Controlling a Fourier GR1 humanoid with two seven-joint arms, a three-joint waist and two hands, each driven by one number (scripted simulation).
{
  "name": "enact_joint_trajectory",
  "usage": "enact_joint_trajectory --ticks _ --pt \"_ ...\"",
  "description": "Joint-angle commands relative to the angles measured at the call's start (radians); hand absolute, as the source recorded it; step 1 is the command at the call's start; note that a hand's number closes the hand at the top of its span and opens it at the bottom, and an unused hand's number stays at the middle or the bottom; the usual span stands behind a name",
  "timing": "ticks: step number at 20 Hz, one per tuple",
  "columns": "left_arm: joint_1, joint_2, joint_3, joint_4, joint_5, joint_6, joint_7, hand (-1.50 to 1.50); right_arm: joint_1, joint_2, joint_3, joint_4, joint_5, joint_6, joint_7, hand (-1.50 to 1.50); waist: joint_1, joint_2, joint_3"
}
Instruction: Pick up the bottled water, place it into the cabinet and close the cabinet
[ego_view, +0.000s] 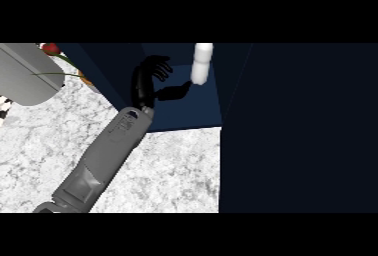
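The bottled water (201, 62) is a white bottle standing upright inside the dark blue cabinet (184, 112), near its back. My left hand (145, 82) is inside the cabinet just left of the bottle, on a grey forearm that comes up from the lower left. Its fingers (157, 65) are loosely bent, with a gap between them and the bottle. The thumb (177, 91) points right and its tip reaches the bottle's lower end. The cabinet's dark door panel (303, 130) stands open and fills the right side of the view. My right hand does not show.
The white marble counter (173, 170) runs along the front of the cabinet. At the upper left sits a grey rounded object (26, 75), with a red item (50, 48) and an orange one (83, 77) behind it.
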Motion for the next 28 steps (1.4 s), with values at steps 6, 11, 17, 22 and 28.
enact_joint_trajectory --ticks 6,11,17,22,28 --pt "-0.134 0.008 0.122 0.297 0.019 -0.041 -0.132 -1.50 -0.013 0.021 0.023 0.001 0.039 -0.029 -0.006 -1.50 0.014 0.004 -0.002" --pt "-0.184 0.016 0.158 0.359 0.027 -0.060 -0.155 -1.50 0.024 -0.016 0.010 -0.032 -0.001 -0.001 0.012 -1.50 0.010 0.003 -0.002" --pt "-0.177 0.029 0.230 0.341 0.083 -0.181 -0.290 -1.50 0.014 0.012 0.028 0.033 0.038 -0.009 -0.050 -1.50 0.022 0.001 -0.002" --pt "-0.142 0.009 0.309 0.292 0.158 -0.314 -0.444 -1.50 0.035 -0.007 0.014 0.027 0.037 0.000 -0.069 -1.50 0.037 -0.004 -0.002" --pt "-0.086 -0.025 0.327 0.256 0.180 -0.440 -0.533 -1.50 0.040 0.005 0.036 -0.020 0.060 -0.043 -0.035 -1.50 0.069 -0.017 -0.001"
